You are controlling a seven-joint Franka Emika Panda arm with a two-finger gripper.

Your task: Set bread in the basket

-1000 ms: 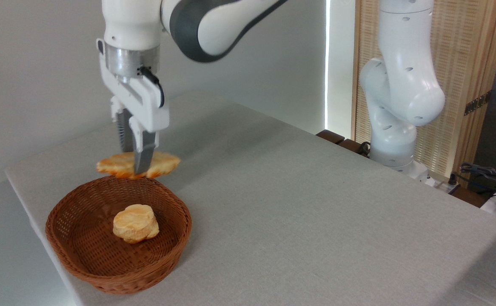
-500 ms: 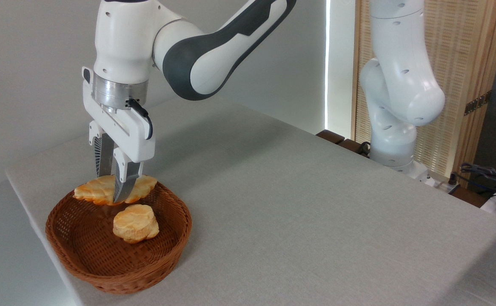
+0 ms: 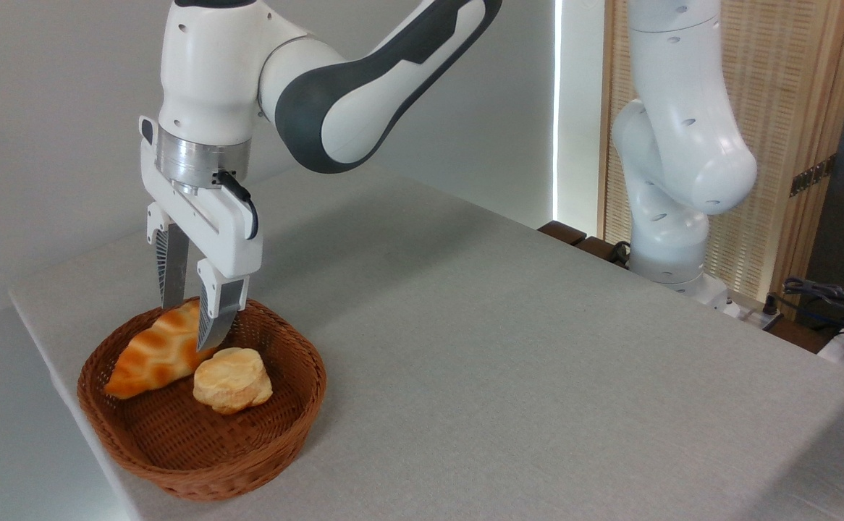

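The bread (image 3: 148, 356), a long pointed pastry, lies inside the reddish-brown wicker basket (image 3: 299, 420). Its orange-brown crisscross side faces up, and it leans tilted on the basket's back-left wall. My gripper (image 3: 187, 325) hangs just above the bread's upper end, open, with its fingers (image 3: 217, 312) spread to either side of that end. I cannot tell whether the near fingertip still touches the bread.
A small round pale-golden bun (image 3: 232, 379) sits in the middle of the basket, right beside the bread. The basket stands near the table's front-left edge (image 3: 67, 391). A white arm base (image 3: 672, 181) and cables (image 3: 827, 297) are at the far right.
The gripper came down and left over the basket, then opened. The bread dropped from the fingers, turned over and landed against the basket's back-left wall.
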